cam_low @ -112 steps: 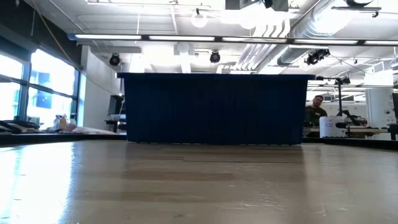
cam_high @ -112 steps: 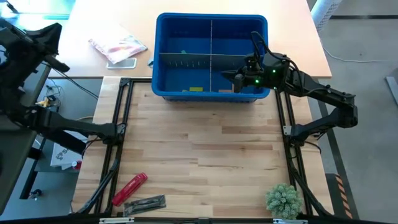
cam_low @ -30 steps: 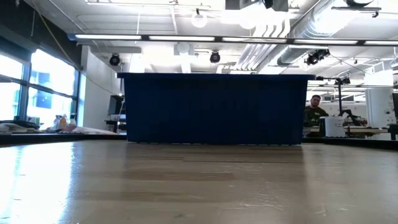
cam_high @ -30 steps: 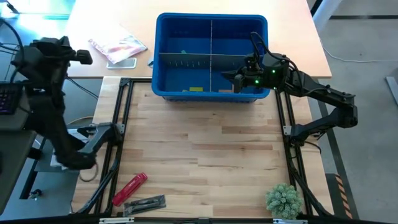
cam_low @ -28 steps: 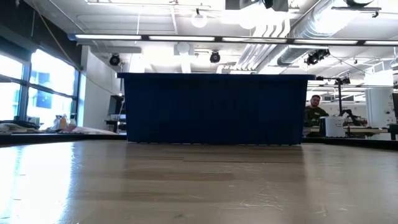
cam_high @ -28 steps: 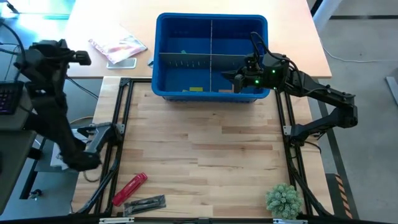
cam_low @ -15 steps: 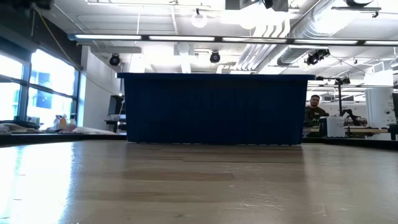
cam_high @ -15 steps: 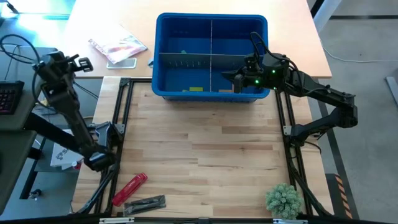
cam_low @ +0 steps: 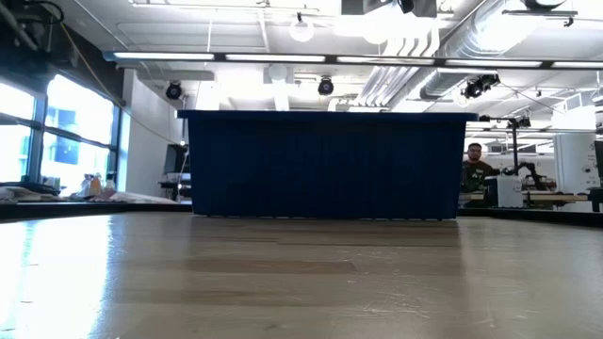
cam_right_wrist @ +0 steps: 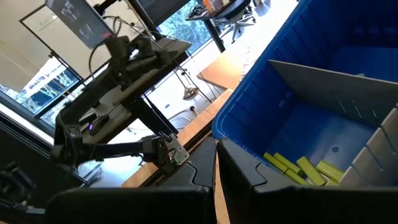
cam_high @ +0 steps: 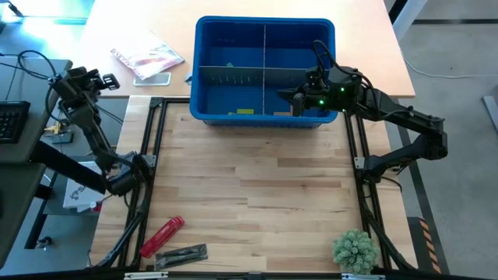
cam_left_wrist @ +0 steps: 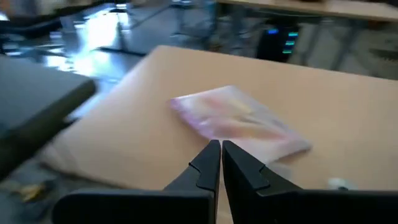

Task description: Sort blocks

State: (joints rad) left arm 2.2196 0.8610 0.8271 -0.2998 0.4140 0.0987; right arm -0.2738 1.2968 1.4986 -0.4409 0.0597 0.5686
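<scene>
The only blocks in view lie in the blue divided bin [cam_high: 264, 31] at the table's far side. A few lime yellow-green ones [cam_high: 245, 111] [cam_right_wrist: 305, 168] rest on the floor of the near left compartment. A tan one [cam_high: 282, 114] lies by the near wall, and a small green one [cam_high: 229, 66] in a far compartment. My right gripper [cam_high: 283, 95] [cam_right_wrist: 216, 149] hangs shut and empty above the bin's near right part. My left gripper [cam_high: 109, 78] [cam_left_wrist: 220, 149], shut and empty, is beyond the table's left edge.
A pink bag [cam_high: 148, 56] [cam_left_wrist: 239, 121] and a phone [cam_high: 152, 77] lie left of the bin, ahead of my left gripper. A red cylindrical tool [cam_high: 162, 236] and a dark tool [cam_high: 181, 253] lie at the near left. A green plant [cam_high: 354, 250] stands at the near right.
My left arm has folded and sunk beside the table's left edge. Its gripper has come down, still shut, and points toward the pink bag. My right arm and the blocks have kept still.
</scene>
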